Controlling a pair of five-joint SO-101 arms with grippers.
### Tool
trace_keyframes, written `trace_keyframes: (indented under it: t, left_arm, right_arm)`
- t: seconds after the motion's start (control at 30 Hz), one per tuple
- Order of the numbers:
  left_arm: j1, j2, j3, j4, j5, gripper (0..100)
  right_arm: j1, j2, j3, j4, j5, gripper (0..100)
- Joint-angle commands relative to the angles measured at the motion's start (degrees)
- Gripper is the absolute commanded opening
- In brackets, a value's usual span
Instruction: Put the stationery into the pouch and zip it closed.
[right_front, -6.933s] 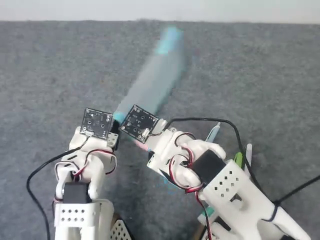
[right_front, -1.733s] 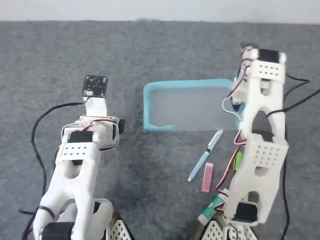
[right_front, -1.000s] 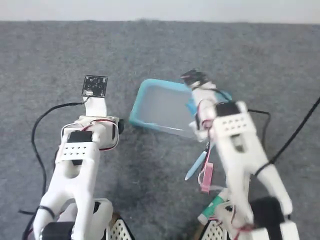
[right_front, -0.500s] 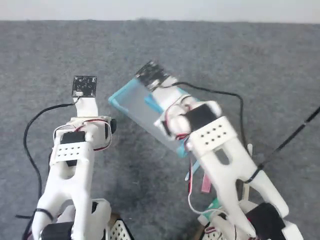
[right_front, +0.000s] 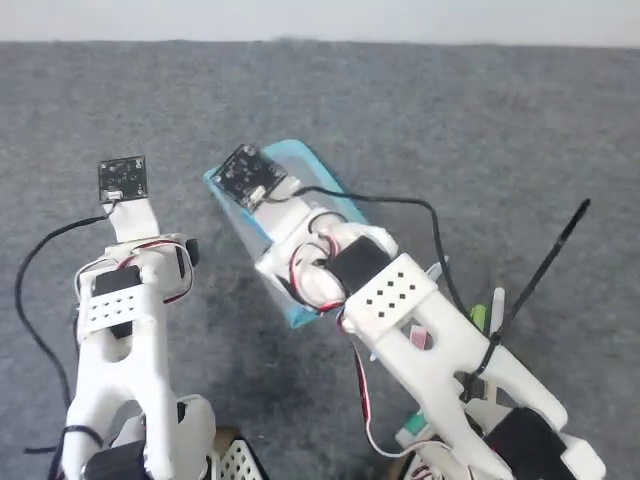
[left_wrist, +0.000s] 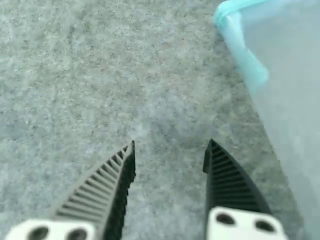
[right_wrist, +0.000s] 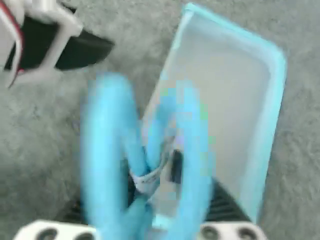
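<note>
The pouch (right_front: 308, 160) is translucent with a teal rim and lies slanted at the table's middle, mostly under my right arm (right_front: 390, 290). In the right wrist view my right gripper (right_wrist: 150, 182) is shut on a blurred blue looped item above the pouch. My left gripper (left_wrist: 170, 155) hovers open over bare carpet, and the pouch's corner (left_wrist: 240, 50) lies just beyond one fingertip. A pink eraser (right_front: 418, 338), a green marker (right_front: 478, 318) and a pen tip (right_front: 438, 268) peek out beside the right arm.
Grey carpet covers the whole table (right_front: 520, 130). My left arm (right_front: 125, 300) stands at the left, and its gripper (right_wrist: 55, 42) shows off to one side of the pouch in the right wrist view. A green-capped item (right_front: 413, 430) lies near the right arm's base. Black cables trail from both arms.
My right arm has swung left across the table, dragging and turning the pouch with it. The left arm has shifted a little to the left.
</note>
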Motion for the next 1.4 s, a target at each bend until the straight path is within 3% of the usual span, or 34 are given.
trace_keyframes:
  t: [0.0, 0.3, 0.47, 0.8, 1.03, 1.37]
  left_arm:
    - [-0.5, -2.8, -3.6, -0.1, -0.6, 22]
    - [-0.4, -2.5, -3.6, -0.1, -0.6, 22]
    - [-0.4, -2.4, -3.6, -0.2, -0.6, 22]
    - [-0.4, -2.3, -3.5, -0.2, -0.6, 22]
    - [-0.4, -2.3, -3.4, -0.2, -0.6, 22]
    - [1.2, -2.3, -3.1, -0.1, -0.6, 22]
  right_arm:
    - [-0.1, -4.2, 4.4, 0.0, 1.0, 26.9]
    - [3.1, -24.0, 20.0, 0.1, 1.8, 27.4]
    - [0.3, -31.4, 28.2, 0.2, 9.5, 27.3]
    - [-2.3, -14.1, 26.8, -7.7, 7.5, 27.0]
    - [-2.5, -5.6, 23.1, -4.6, 7.4, 7.6]
    - [-2.2, 7.1, 15.0, -7.8, 7.1, 10.8]
